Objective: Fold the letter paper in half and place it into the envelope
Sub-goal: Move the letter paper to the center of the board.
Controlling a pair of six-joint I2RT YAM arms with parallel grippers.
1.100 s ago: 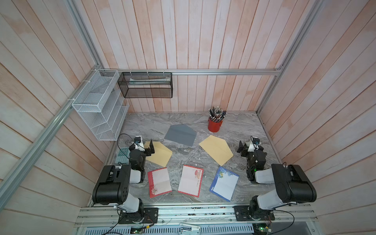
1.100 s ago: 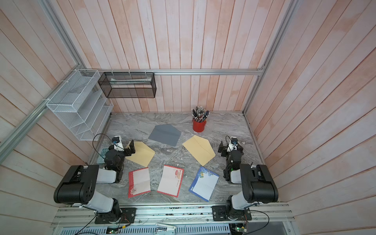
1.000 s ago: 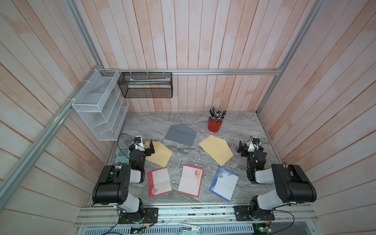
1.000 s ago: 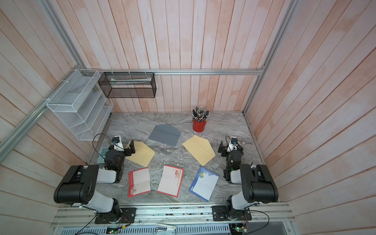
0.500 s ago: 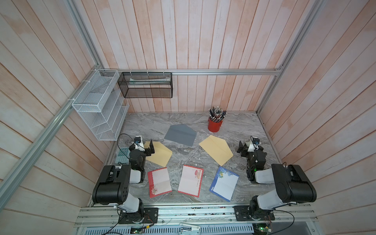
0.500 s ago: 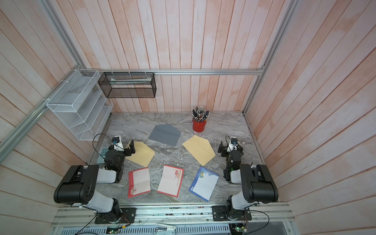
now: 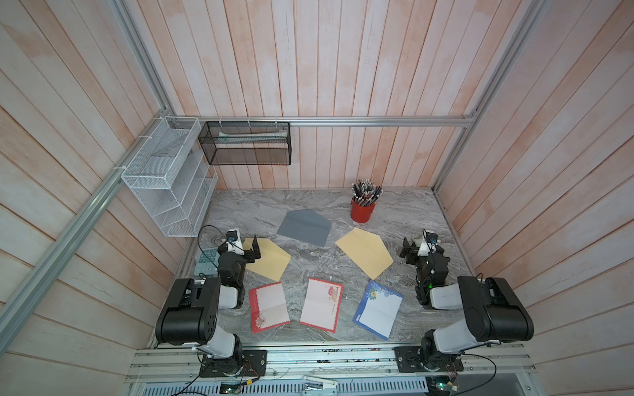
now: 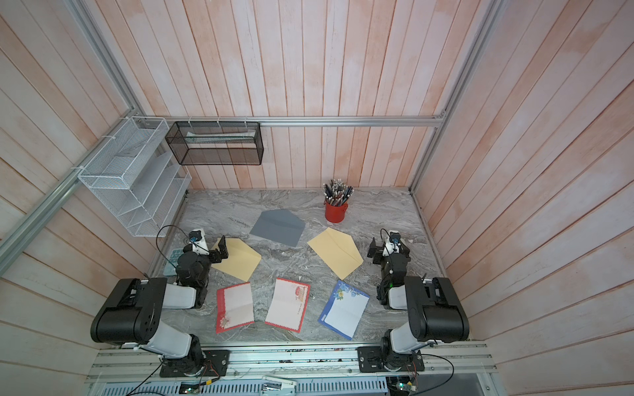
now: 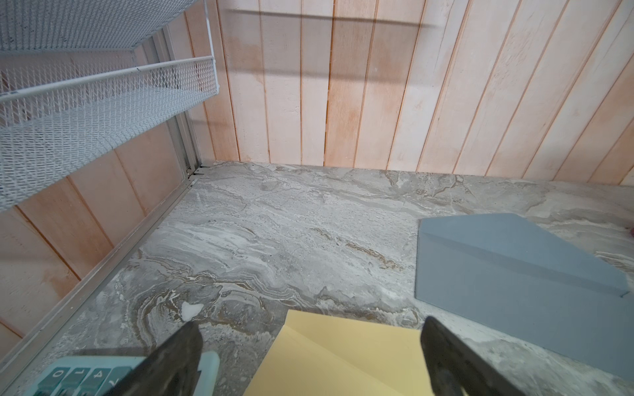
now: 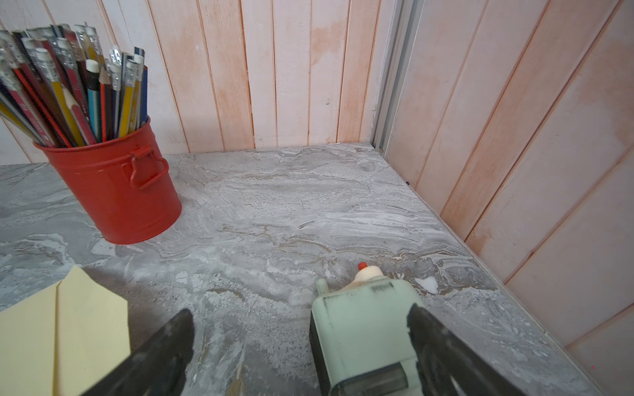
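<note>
- Your letter paper: three sheets lie flat in a row, lower centre in both top views: red-edged sheet (image 7: 269, 307), pink sheet (image 7: 320, 305), blue sheet (image 7: 377, 308).
- Expect thin, light, floppy paper; pinch a free corner.
- Above them: grey envelope (image 7: 303, 228), left yellow envelope (image 7: 271, 259), right yellow envelope (image 7: 365, 252), flaps open, insides unseen.
- Red pot (image 7: 362, 213), just right of centre, holds pencils.
- Left gripper (image 7: 254, 251) and right gripper (image 7: 406, 251) gape wide, grasping nothing.

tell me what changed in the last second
Nothing visibly changed. The left gripper and right gripper stay open, empty; left paper, middle paper, blue-bordered paper, grey envelope, yellow envelope near the left arm and yellow envelope near the right arm lie unmoved.
</note>
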